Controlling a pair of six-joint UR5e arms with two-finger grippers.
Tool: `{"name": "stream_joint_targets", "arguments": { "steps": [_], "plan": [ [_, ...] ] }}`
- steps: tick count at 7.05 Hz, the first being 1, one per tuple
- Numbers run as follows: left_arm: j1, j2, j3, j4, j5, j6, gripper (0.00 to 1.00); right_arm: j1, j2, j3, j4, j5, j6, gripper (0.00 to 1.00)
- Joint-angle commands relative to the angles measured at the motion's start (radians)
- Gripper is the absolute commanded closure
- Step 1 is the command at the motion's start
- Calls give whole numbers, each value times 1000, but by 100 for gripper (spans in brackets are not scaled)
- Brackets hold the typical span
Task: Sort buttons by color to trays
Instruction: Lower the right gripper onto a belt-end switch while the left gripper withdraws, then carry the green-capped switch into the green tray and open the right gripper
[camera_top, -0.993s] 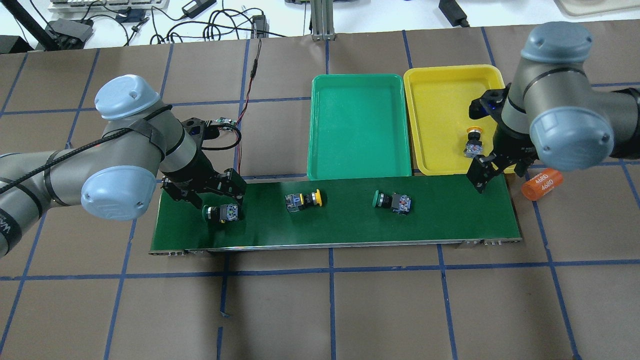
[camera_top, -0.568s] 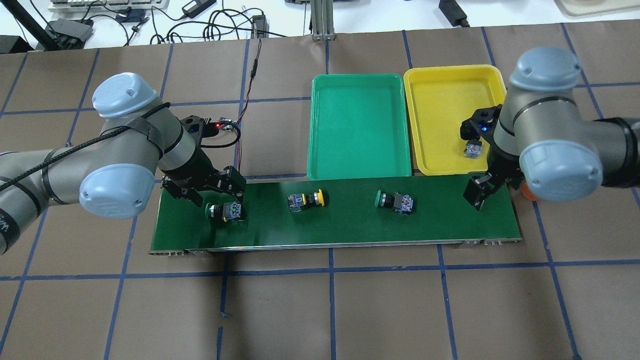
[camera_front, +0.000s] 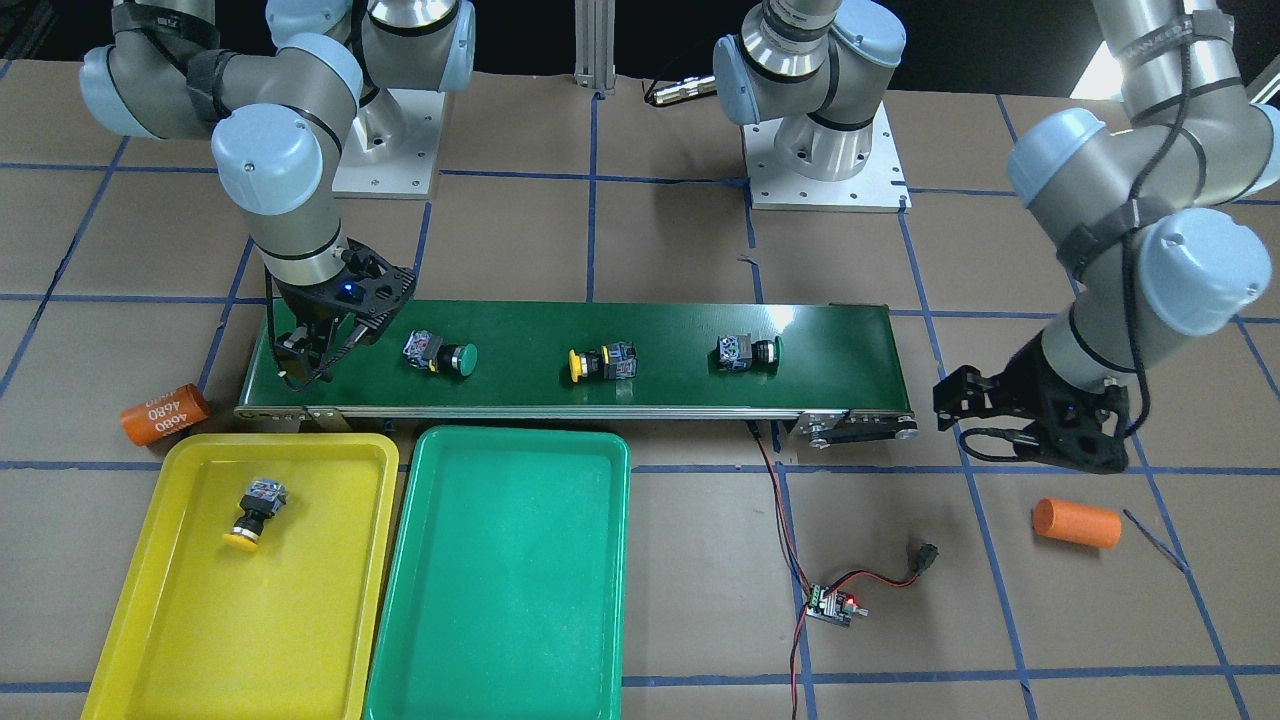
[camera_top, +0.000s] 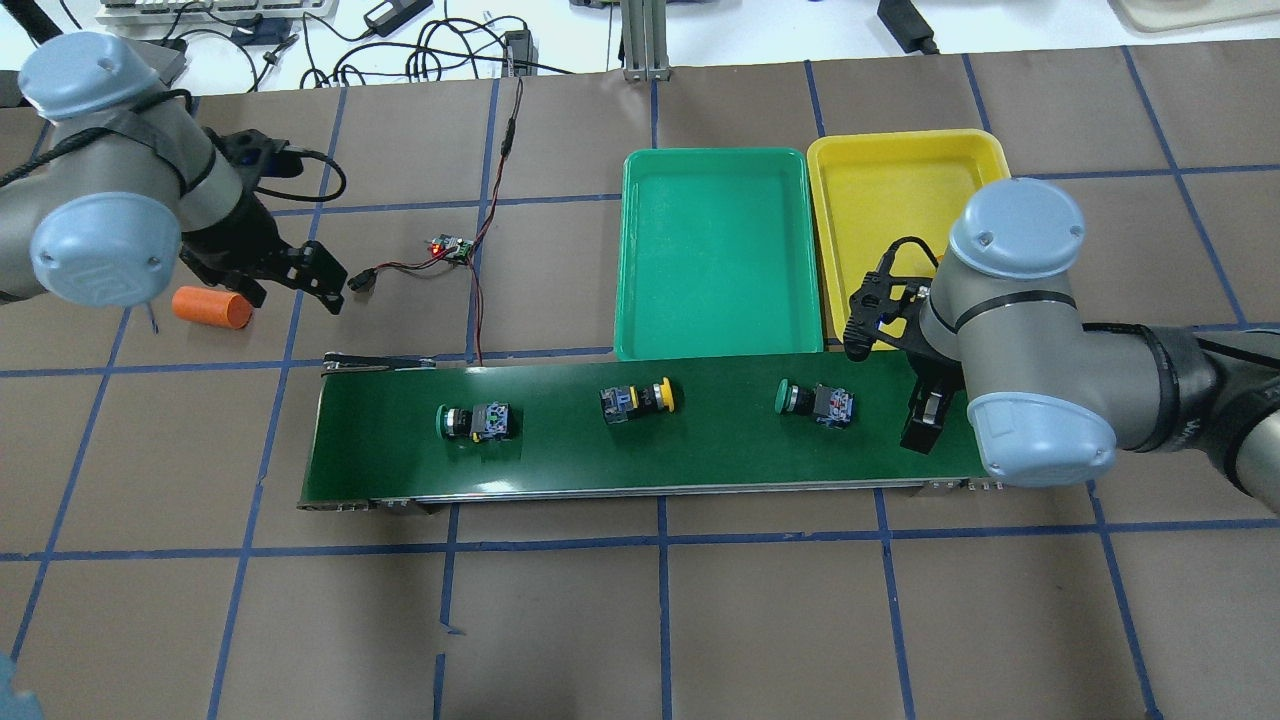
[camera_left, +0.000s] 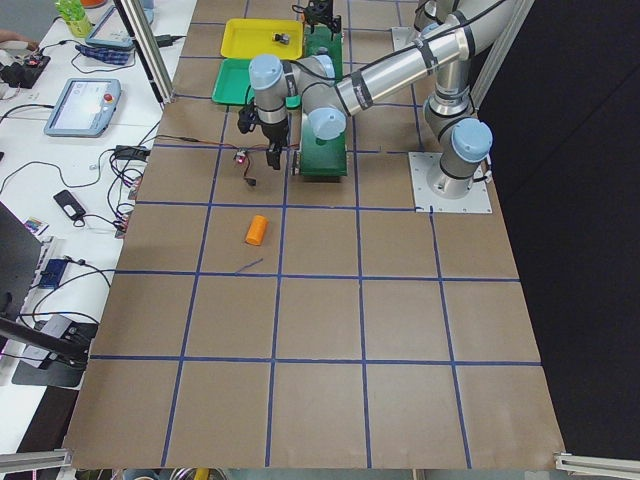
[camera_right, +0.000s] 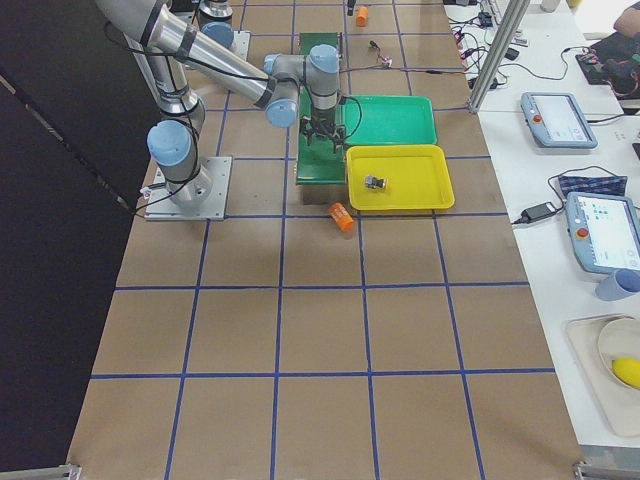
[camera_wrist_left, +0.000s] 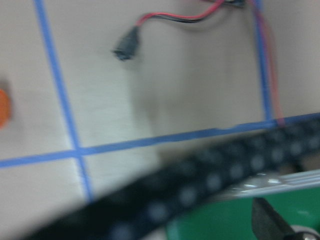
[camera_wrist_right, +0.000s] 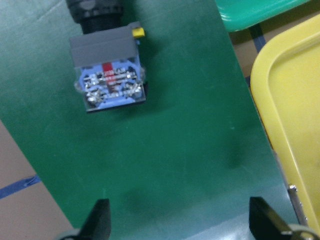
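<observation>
Three buttons lie on the dark green belt (camera_top: 700, 455): a green-capped one (camera_top: 475, 421) at the left, a yellow-capped one (camera_top: 638, 399) in the middle, and a green-capped one (camera_top: 815, 402) toward the right. A fourth, yellow-capped button (camera_front: 255, 510) rests in the yellow tray (camera_front: 280, 442); the green tray (camera_top: 715, 155) holds nothing. My right gripper (camera_front: 305, 365) hangs open over the belt's right end, and the right-hand green button (camera_wrist_right: 107, 75) lies just beyond its fingertips. My left gripper (camera_top: 300, 290) is off the belt, open, holding nothing.
An orange cylinder (camera_top: 210, 307) lies right beside the left gripper. A second orange cylinder (camera_front: 165, 413) sits by the belt's other end, near the yellow tray. A small circuit board (camera_top: 452, 247) with red-black wires lies behind the belt's left end.
The left arm has pulled off the belt, away from the left green button, to the far left. The right arm swung from the yellow tray onto the belt. All three belt buttons drifted right.
</observation>
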Motion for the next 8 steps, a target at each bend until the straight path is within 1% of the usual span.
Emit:
{"name": "stream_joint_targets", "arguments": {
  "steps": [1,2,3,4,5,6,7,8],
  "plan": [
    [93,-124,121,22,8,169,0,25,7,2,-15,8,-45,7],
    [108,-185,155,91,7,179,0,69,11,-3,-17,8,-43,8],
    [119,-215,159,98,2,253,0,91,13,-4,-18,10,-40,8],
    [131,-245,159,123,2,316,0,91,14,-5,-18,11,-40,12],
    [139,-253,157,128,1,322,0,91,13,-5,-17,12,-36,24],
    [139,-256,157,130,2,337,0,91,13,-1,-17,10,-43,51],
    [140,-266,159,130,5,369,0,91,8,-8,-15,4,-43,76],
    [140,-270,157,130,4,359,0,91,10,-11,-17,5,-43,91]
  ]
}}
